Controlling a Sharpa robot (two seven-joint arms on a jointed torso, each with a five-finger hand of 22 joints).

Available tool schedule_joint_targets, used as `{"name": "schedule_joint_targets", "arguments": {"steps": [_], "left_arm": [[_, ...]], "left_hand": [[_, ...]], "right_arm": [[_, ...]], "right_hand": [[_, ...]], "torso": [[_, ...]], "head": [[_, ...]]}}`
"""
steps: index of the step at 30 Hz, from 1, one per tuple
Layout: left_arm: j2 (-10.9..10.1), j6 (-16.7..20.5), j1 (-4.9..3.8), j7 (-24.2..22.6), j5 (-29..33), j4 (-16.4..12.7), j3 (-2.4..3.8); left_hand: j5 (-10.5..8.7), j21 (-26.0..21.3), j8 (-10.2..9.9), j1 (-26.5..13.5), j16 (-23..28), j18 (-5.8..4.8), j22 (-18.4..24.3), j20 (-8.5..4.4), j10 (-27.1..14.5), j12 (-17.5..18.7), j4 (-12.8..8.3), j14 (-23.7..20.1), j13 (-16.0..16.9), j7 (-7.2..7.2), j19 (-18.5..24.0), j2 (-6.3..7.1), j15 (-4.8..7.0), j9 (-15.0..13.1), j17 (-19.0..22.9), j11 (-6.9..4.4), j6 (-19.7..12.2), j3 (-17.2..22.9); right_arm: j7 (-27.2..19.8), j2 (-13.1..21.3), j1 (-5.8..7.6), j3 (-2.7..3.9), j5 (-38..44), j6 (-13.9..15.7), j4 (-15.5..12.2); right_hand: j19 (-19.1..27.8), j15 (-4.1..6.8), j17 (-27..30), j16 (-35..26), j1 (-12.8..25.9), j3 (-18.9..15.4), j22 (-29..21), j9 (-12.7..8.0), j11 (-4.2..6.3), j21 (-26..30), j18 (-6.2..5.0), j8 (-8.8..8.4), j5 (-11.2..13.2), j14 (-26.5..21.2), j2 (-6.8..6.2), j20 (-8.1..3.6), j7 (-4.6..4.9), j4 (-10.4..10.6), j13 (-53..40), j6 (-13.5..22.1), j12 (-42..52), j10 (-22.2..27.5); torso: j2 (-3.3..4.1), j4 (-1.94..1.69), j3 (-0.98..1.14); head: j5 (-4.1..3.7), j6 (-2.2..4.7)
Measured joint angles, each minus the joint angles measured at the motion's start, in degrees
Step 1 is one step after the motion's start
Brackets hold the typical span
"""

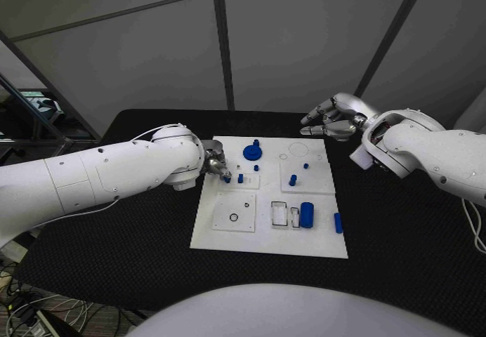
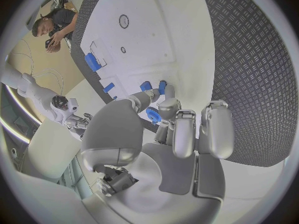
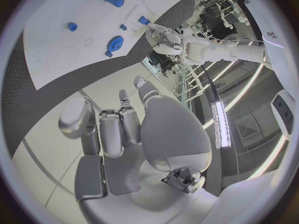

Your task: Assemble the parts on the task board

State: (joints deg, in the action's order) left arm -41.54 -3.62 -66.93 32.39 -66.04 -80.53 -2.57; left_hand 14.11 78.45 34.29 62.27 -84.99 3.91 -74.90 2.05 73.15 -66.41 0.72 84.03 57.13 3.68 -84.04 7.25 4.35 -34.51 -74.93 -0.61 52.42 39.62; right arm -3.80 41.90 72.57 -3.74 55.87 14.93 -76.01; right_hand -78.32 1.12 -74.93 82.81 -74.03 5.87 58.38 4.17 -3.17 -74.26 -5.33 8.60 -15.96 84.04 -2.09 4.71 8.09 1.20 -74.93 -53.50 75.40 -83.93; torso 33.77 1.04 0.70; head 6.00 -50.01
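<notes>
The white task board [image 1: 265,242] lies centred on the black worktop [image 1: 121,246]. Near its front edge rest a blue cylinder [image 1: 306,214] and a slimmer blue pin [image 1: 338,222]. Mid-board, the left hand [image 1: 215,163] pinches a small blue peg [image 2: 153,115] between its fingers. Farther back stands a blue gear [image 1: 252,150]. Beyond the board's far right corner, the right hand [image 1: 335,118] hovers, fingers curled, holding nothing.

Blue parts [image 1: 306,214] on white task board [image 1: 265,239]

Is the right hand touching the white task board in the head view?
No, the right hand hangs beyond the far edge of the task board, over the black table, with nothing in it.
</notes>
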Motion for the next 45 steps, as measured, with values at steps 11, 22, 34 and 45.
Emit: {"name": "schedule_joint_targets", "arguments": {"steps": [11, 22, 34, 45], "left_arm": [[0.4, -0.1, 0.00, 0.0, 0.1, 0.5, 0.00], [1.3, -0.4, 0.07, 0.4, 1.4, 2.2, -0.07], [2.0, -0.4, 0.13, 0.7, 2.4, 3.6, -0.11], [1.6, -0.2, 0.29, 0.8, 3.3, 3.8, -0.16]], "left_hand": [[0.29, 0.2, 0.4, -0.2, 0.0, 0.00, 0.0, 0.00, 0.2, -0.3, 0.0, 0.0, 0.4, -0.32, 0.0, 0.15, -0.01, -0.4, 0.0, 0.19, 0.3, 0.0], [0.38, 0.9, 0.5, -4.9, 0.0, 0.01, 0.0, -0.83, 2.3, -1.4, -0.7, -0.2, 1.8, -2.06, 0.0, 0.49, 1.00, -0.7, 0.0, -1.83, 1.9, -3.4], [0.29, 0.9, 0.0, -6.1, 0.0, 0.01, 0.0, -0.83, 2.3, -1.7, 1.7, -0.3, 2.1, -1.84, 0.0, -0.27, 1.11, -0.6, 0.0, -1.91, 2.7, -10.4], [0.29, 0.9, -0.6, -6.6, 0.0, 0.01, 0.0, -0.82, 1.9, -1.7, 4.3, -0.3, 1.7, -1.63, 0.0, -0.19, 1.10, -0.5, 0.0, -1.51, 2.9, -18.3]], "right_arm": [[0.0, 0.0, 0.00, 0.00, 0.0, 0.0, 0.0], [0.0, 0.1, 0.00, 0.00, 0.0, 0.0, -0.1], [0.0, 0.1, 0.00, 0.00, 0.0, 0.0, -0.1], [0.0, 0.2, 0.00, 0.00, 0.0, 0.0, -0.1]], "right_hand": [[0.0, 0.00, 0.0, 0.0, 0.0, 0.0, 0.0, 0.0, 0.00, 0.0, 0.00, 0.00, 0.0, 0.0, 0.00, 0.00, 0.00, 0.0, 0.0, 0.0, 0.0, 0.0], [0.0, 0.00, 0.0, 0.0, 0.0, -0.2, 0.0, 0.0, 0.00, 0.0, 0.00, 0.00, -0.2, 0.0, 0.00, 0.00, 0.00, 0.2, 0.0, 0.0, 0.0, 0.0], [0.0, 0.00, 0.0, 0.0, 0.0, -0.2, 0.0, 0.0, 0.00, 0.0, 0.00, 0.00, -0.2, 0.0, 0.00, 0.00, 0.00, 0.2, 0.0, 0.0, 0.0, 0.0], [0.0, 0.00, 0.0, 0.0, 0.0, -0.2, 0.0, 0.0, 0.00, 0.0, 0.00, 0.00, -0.2, 0.0, 0.00, 0.00, 0.00, 0.2, 0.0, 0.0, 0.0, 0.0]], "torso": [[0.00, 0.00, 0.01], [0.01, 0.03, 0.01], [0.01, 0.04, 0.01], [-0.01, 0.00, 0.01]], "head": [[-0.04, 0.00], [-0.29, 0.00], [-0.49, 0.00], [-0.53, 0.00]]}}
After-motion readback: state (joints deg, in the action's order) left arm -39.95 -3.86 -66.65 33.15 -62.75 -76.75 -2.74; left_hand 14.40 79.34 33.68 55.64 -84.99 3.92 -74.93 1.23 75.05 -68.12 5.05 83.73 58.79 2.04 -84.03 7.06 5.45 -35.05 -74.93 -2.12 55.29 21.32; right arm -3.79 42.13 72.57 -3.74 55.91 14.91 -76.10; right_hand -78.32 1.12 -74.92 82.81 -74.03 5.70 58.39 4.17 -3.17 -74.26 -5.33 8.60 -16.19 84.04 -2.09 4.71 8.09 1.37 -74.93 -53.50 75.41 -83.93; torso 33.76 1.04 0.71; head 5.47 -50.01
